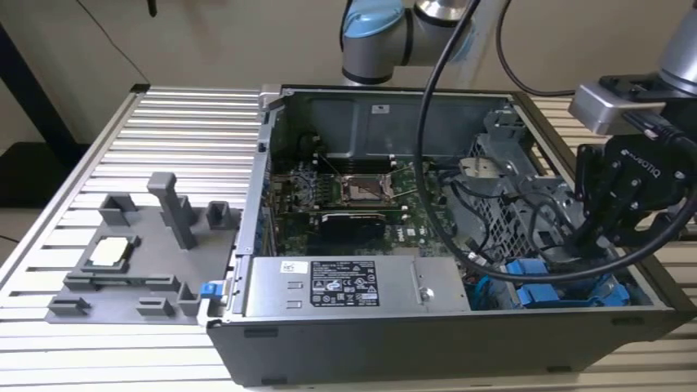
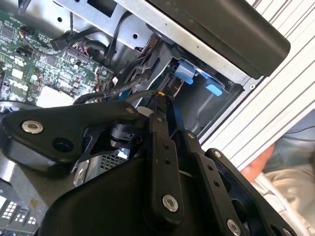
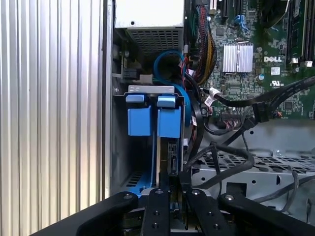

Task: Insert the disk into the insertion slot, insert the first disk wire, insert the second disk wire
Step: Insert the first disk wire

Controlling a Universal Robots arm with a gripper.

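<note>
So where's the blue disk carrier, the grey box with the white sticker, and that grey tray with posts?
blue disk carrier (image 3: 139, 121): first wrist view, on one blue tab.
grey box (image 1: 343, 283): exterior view, on its sticker.
grey tray (image 1: 109, 303): exterior view, on its flat base.

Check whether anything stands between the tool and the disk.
Nothing visible does. The tool sits close to the blue-framed disk in its slot; black cables pass beside the tool, not between them.
</note>
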